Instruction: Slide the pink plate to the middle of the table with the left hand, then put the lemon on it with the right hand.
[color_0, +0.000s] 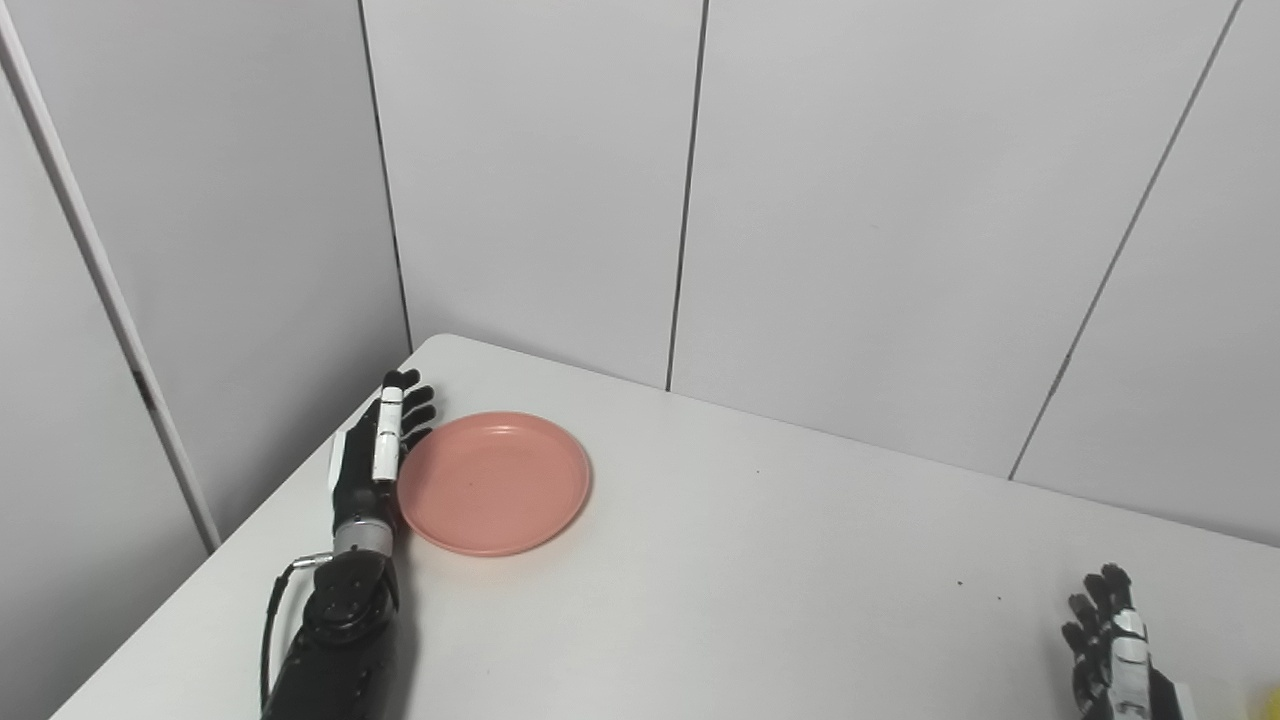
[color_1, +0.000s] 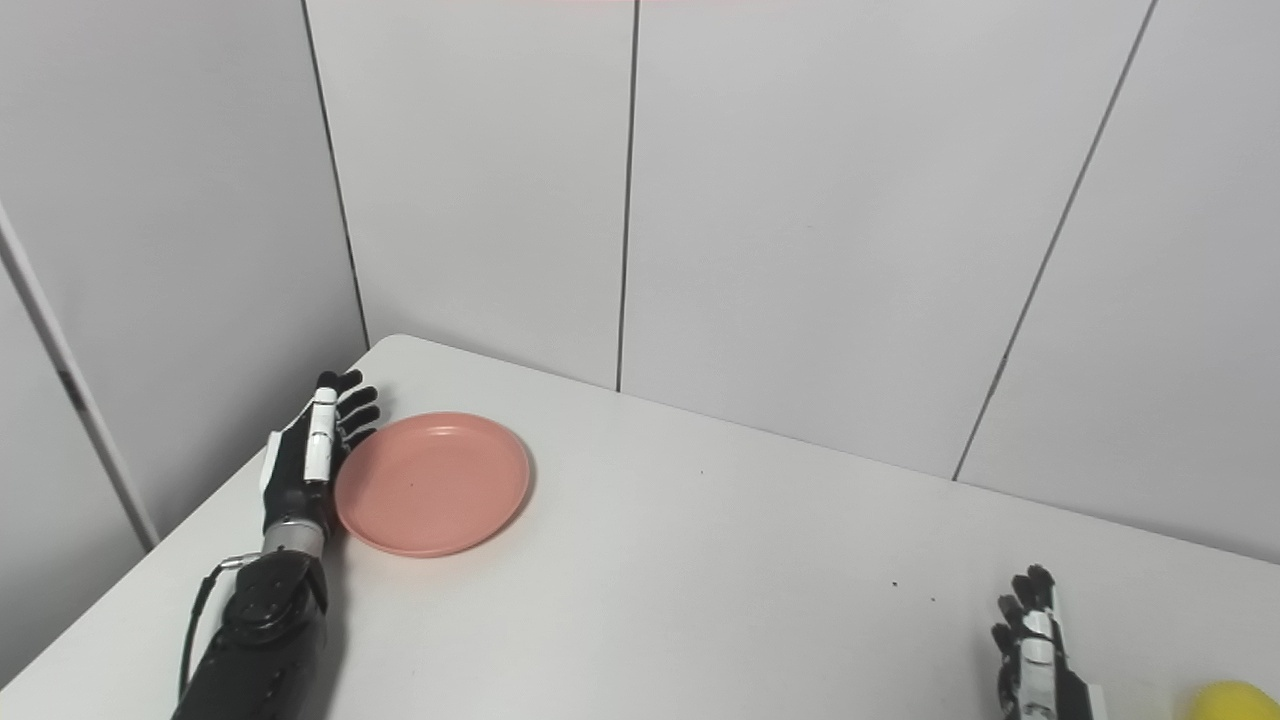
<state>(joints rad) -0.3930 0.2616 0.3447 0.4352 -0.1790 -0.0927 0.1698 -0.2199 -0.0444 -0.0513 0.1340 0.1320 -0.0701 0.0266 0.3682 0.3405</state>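
The pink plate (color_0: 492, 482) lies flat near the table's far left corner, nothing on it. My left hand (color_0: 378, 445) stands on edge against the plate's left rim, fingers straight and apart, holding nothing. The lemon (color_1: 1238, 700) is a yellow shape at the bottom right corner, partly cut off by the frame. My right hand (color_1: 1032, 650) rests low on the table just left of the lemon, fingers spread, apart from it.
The white table (color_0: 760, 560) has a rounded far-left corner and a left edge close to my left arm. Grey wall panels rise right behind the table's far edge.
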